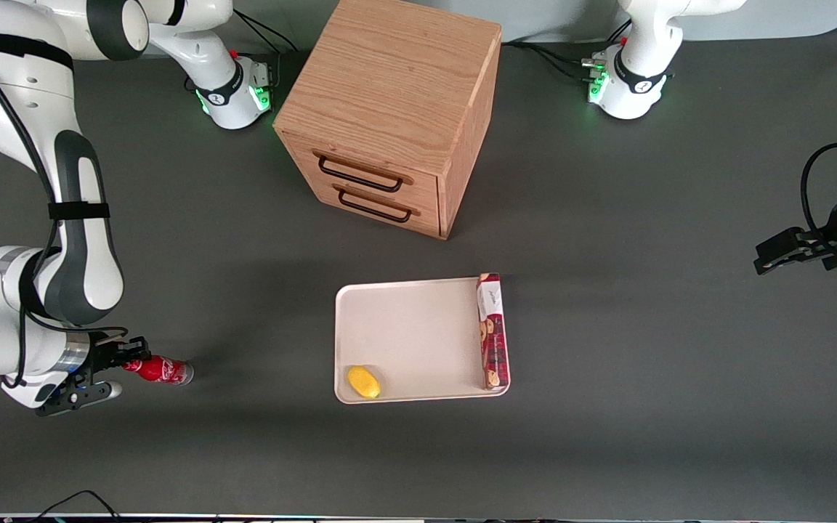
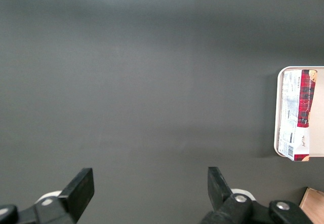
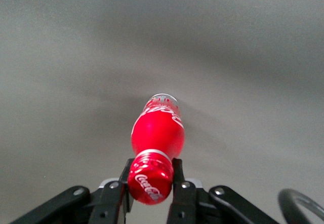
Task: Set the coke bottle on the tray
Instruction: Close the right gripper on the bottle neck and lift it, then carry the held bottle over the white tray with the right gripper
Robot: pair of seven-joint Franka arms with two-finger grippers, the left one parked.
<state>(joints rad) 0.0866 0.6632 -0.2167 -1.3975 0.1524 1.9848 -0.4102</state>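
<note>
The coke bottle [image 1: 163,370] is small and red with white lettering. It hangs upright, far toward the working arm's end of the table, its silvery base pointing down. My right gripper [image 1: 128,363] is shut on its red cap end. In the right wrist view the fingers [image 3: 177,176] press both sides of the cap [image 3: 150,179], and the bottle's body [image 3: 158,127] points away from the gripper over the dark mat. The cream-white tray [image 1: 411,327] lies mid-table, well apart from the bottle. Its rim also shows in the left wrist view [image 2: 277,133].
A long red cookie box [image 1: 492,330] lies along the tray's edge toward the parked arm; it also shows in the left wrist view [image 2: 299,113]. A yellow lemon [image 1: 364,382] sits in the tray's corner nearest the camera. A wooden drawer cabinet [image 1: 397,109] stands farther from the camera than the tray.
</note>
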